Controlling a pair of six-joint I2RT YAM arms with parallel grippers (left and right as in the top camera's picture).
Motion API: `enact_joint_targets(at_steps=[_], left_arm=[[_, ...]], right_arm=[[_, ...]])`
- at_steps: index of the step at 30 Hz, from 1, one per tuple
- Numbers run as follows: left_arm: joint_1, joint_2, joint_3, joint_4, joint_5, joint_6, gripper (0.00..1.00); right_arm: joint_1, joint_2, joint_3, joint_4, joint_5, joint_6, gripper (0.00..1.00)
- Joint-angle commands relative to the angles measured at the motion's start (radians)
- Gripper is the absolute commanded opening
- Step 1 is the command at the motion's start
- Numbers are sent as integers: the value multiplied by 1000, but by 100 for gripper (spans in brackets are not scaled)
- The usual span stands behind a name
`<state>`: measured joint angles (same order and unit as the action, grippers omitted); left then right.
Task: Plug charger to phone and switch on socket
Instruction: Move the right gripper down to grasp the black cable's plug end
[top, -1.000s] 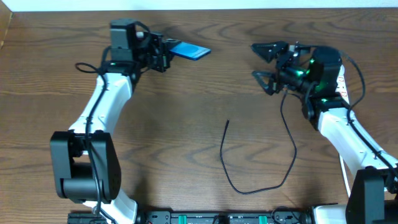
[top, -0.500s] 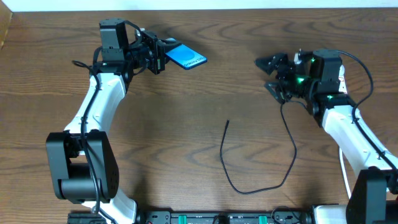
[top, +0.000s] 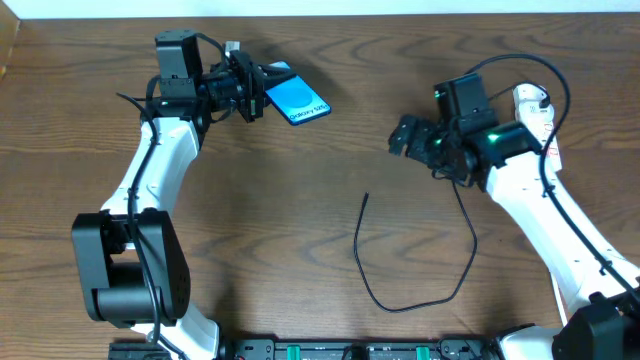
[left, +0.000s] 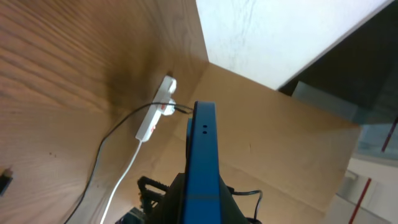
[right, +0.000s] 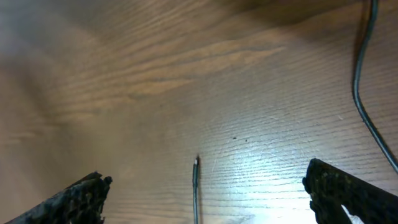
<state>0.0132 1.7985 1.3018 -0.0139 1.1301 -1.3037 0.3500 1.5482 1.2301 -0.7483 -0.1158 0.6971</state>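
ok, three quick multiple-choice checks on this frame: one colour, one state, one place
1. What colour is the phone screen?
A. Red
B. Blue
C. Green

2. How is the right claw?
A. Open, holding nothing
B. Shut on the phone
C. Shut tight on nothing

3. Where is the charger plug tip?
A. In the phone's port
B. In the right claw
C. Lying on the table

Answers:
1 B: the phone, held in the left claw, shows a blue face.
2 A: the wrist view shows its fingers spread wide with only wood and cable between them.
3 C: the cable lies loose on the wood, tip free.
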Motion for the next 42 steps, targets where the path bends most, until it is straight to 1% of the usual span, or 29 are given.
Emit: enact_joint_targets(at_steps=[1,8,11,19,23,27,37,42], left_arm=[[5,-16,6,8,64,21,7],[5,-16,6,8,64,21,7],[5,-16,6,8,74,21,7],[5,-16,6,8,101,21,7],[5,-16,6,8,101,27,7],[5,-16,6,8,101,98,7],[5,-16,6,8,117,103,7],[5,-16,6,8,116,103,7]], right_arm=[[47,-5,10,-2,33,-48,99],[82,7,10,65,40,-47,99],[119,55,10,73,84,-9,99],[165,200,11,91,79,-11,99],[168,204,11,125,80,-10,99],[192,205,11,129,85,-10,98],[272,232,11,158,178,-10,99],[275,278,11,151,176,37,94]])
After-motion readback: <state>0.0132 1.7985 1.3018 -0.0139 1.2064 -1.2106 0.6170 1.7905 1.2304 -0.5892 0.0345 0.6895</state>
